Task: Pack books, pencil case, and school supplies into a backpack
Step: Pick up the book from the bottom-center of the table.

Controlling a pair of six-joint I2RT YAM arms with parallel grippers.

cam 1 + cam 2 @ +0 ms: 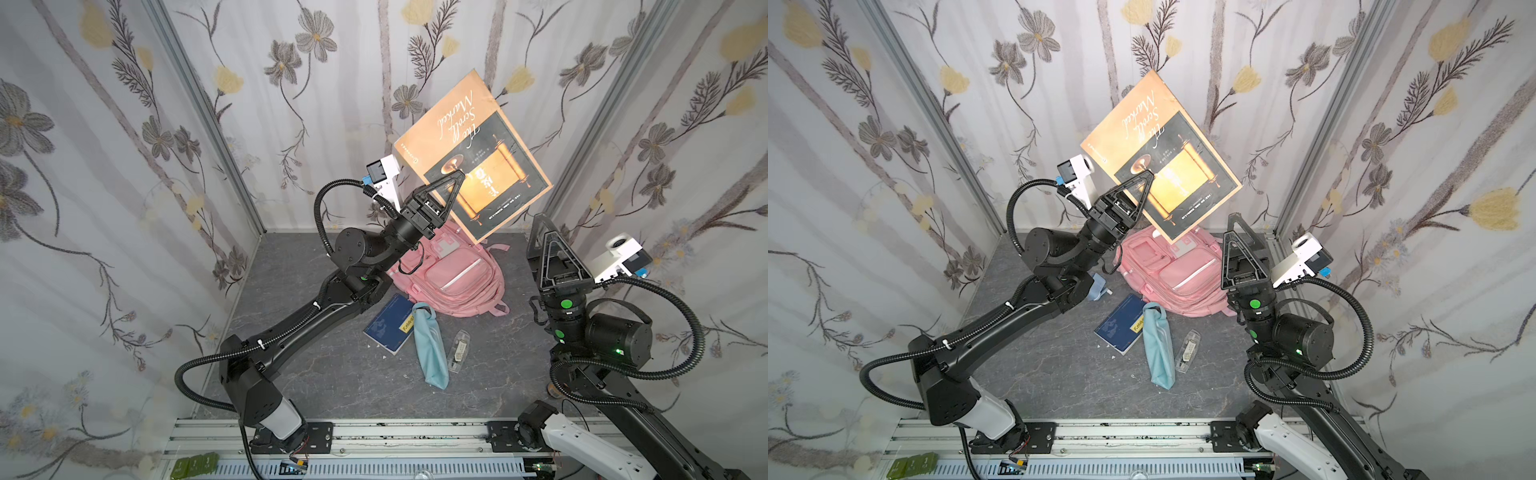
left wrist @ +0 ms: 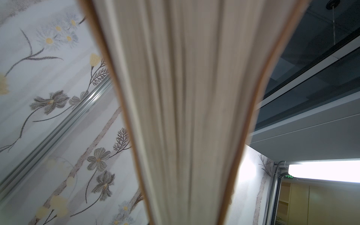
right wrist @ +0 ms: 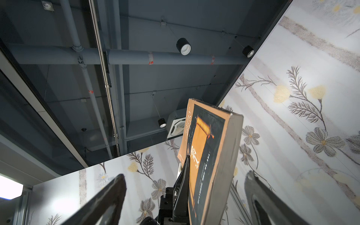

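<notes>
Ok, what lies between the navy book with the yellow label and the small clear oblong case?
The long light-blue fabric pencil case, its looped end lying over the edge of the navy book. Both top views show it.

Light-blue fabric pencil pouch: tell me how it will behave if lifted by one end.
Probably floppy: the light-blue fabric pouch lies flat and creased, so it would likely sag. It looks barely filled, so likely light. It should not roll, but dragging may shift the navy book it overlaps.
</notes>
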